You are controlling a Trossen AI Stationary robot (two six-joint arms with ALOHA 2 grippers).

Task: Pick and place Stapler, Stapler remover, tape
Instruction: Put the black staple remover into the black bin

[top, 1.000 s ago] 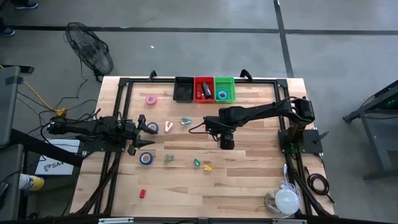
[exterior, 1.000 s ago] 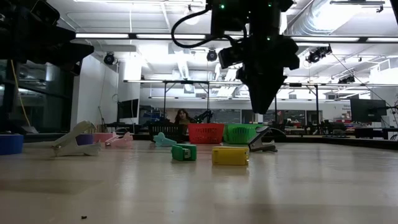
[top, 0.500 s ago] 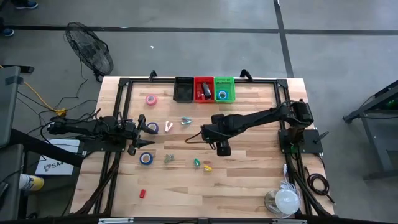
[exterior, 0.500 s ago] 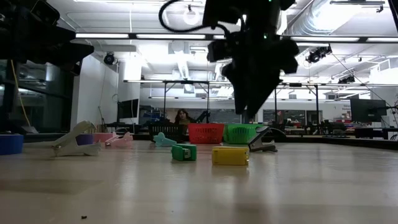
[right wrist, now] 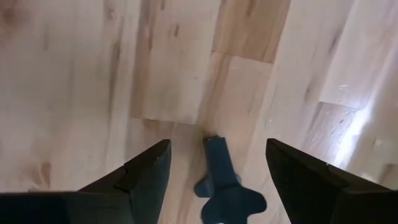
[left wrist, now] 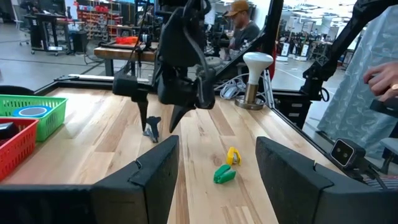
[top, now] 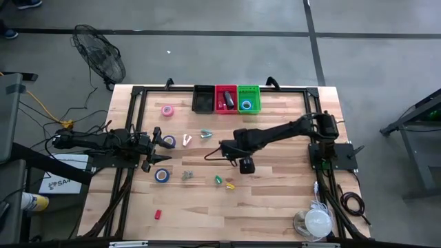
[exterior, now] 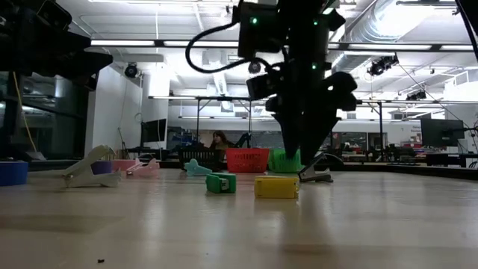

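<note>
Blue staple remover between right gripper fingers

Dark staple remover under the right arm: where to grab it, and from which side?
Probably the narrow stem of the staple remover, taken from straight above. In the right wrist view it lies flat on the table, slim at one end and flaring at the other, and the open right gripper already straddles the slim part, one finger on each long side.

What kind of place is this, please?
Probably a robotics lab or workshop: a wooden table with small bins, exposed ceiling ducts, and workbenches with people behind.
</note>
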